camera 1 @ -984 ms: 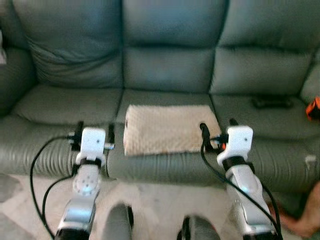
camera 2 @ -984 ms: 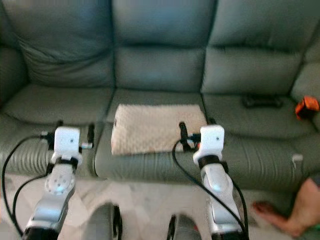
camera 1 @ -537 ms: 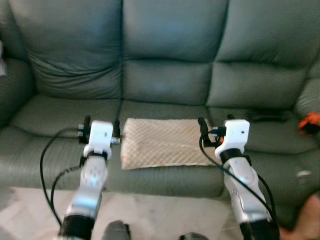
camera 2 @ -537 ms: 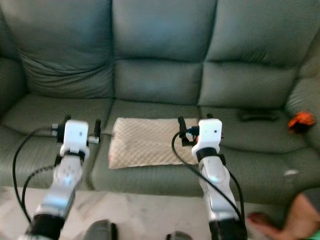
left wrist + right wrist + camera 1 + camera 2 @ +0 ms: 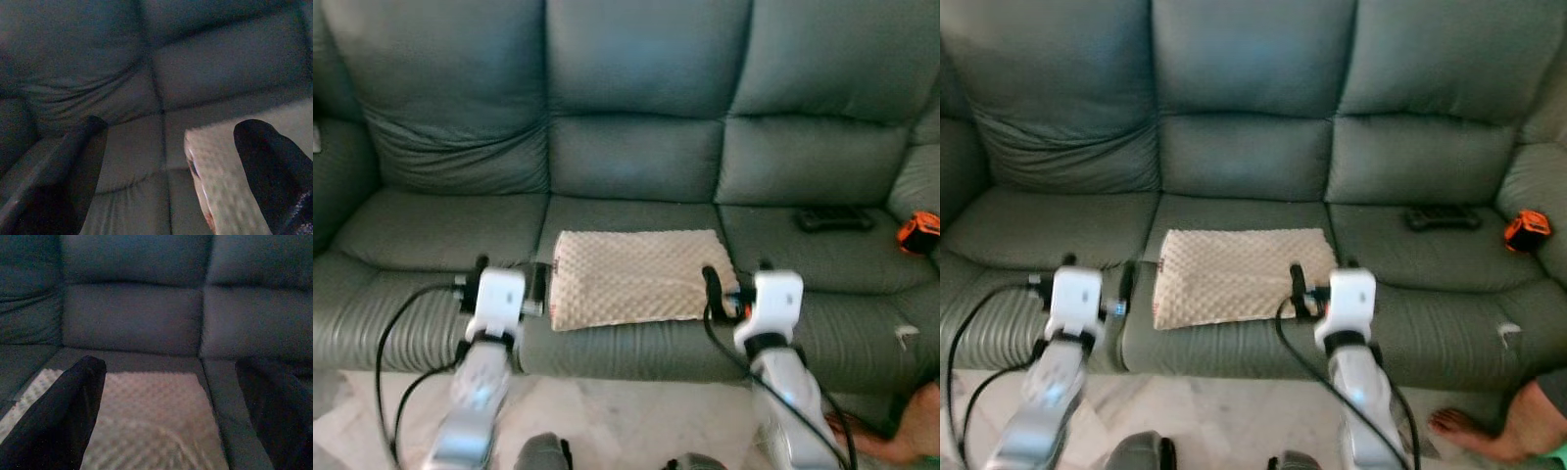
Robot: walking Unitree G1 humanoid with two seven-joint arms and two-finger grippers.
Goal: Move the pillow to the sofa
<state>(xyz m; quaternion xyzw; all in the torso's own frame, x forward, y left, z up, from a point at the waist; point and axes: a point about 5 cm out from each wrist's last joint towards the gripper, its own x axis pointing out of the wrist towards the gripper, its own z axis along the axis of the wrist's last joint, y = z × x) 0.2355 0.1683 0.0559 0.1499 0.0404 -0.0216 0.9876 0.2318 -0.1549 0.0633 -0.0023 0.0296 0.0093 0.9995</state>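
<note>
— With both sets of fingers spread wide, what do they hold?

— Nothing. The left gripper hangs just beside the pillow's near left corner; the right gripper hangs at its near right corner, one finger over the edge, contact unclear.

— And the arms?

— Both silver arms reach forward and up from below, wrists level, black cables looping off them.

— Where's the pillow lying?

— Flat between the grippers, on the middle seat of the sofa.

— Anything hard to make out?

— Beyond the right gripper, a dark flat object and something orange on the seat, blurred. A person's bare foot is cut off by the frame.
</note>
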